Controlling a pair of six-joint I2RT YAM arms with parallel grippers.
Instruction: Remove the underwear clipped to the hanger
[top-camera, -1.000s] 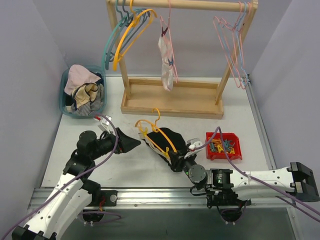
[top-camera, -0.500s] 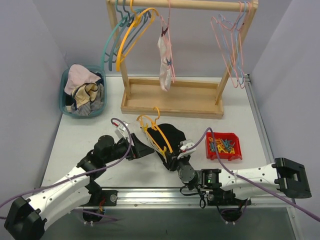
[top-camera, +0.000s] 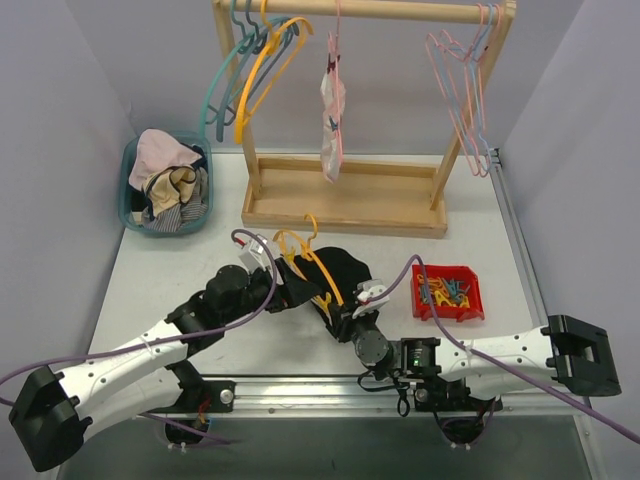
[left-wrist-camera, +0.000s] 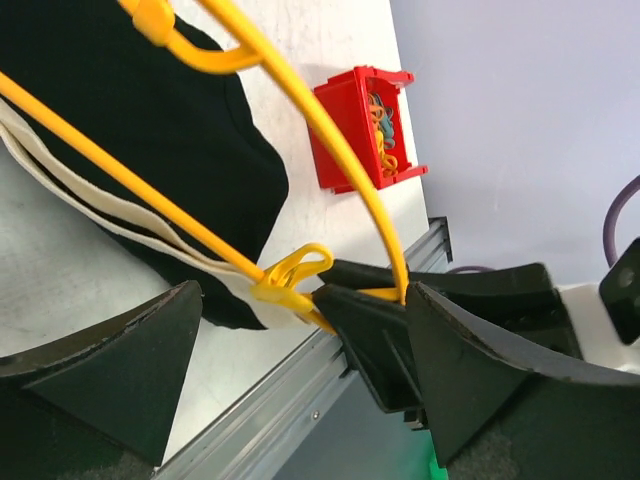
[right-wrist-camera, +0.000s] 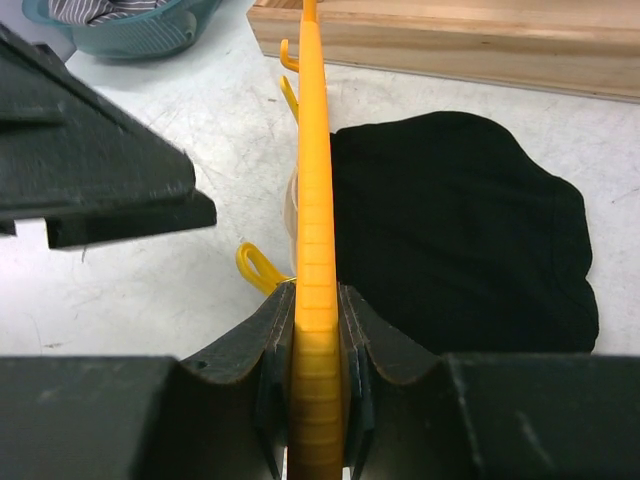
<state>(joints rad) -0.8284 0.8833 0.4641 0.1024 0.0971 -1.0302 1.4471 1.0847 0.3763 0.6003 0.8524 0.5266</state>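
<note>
The black underwear (top-camera: 350, 272) lies on the table, clipped to a yellow hanger (top-camera: 322, 268). My right gripper (top-camera: 345, 318) is shut on the hanger's arm (right-wrist-camera: 315, 250), with the black underwear (right-wrist-camera: 450, 230) just right of it. My left gripper (top-camera: 298, 288) is open, and its jaws straddle the yellow clip (left-wrist-camera: 290, 280) at the hanger's end, which pins the white waistband of the black underwear (left-wrist-camera: 150, 120). The pale underwear (top-camera: 331, 110) hangs clipped to a pink hanger on the rack at the back.
A wooden rack (top-camera: 345, 195) stands at the back with teal and orange hangers (top-camera: 245, 70) on the left and pink hangers (top-camera: 465, 80) on the right. A teal basket (top-camera: 128, 180) of clothes is at the far left. A red bin (top-camera: 447, 291) of clips sits right of the hanger.
My left gripper has moved right, from beside the hanger to around its clipped end. My right gripper has stayed shut on the hanger and shifted slightly left.
</note>
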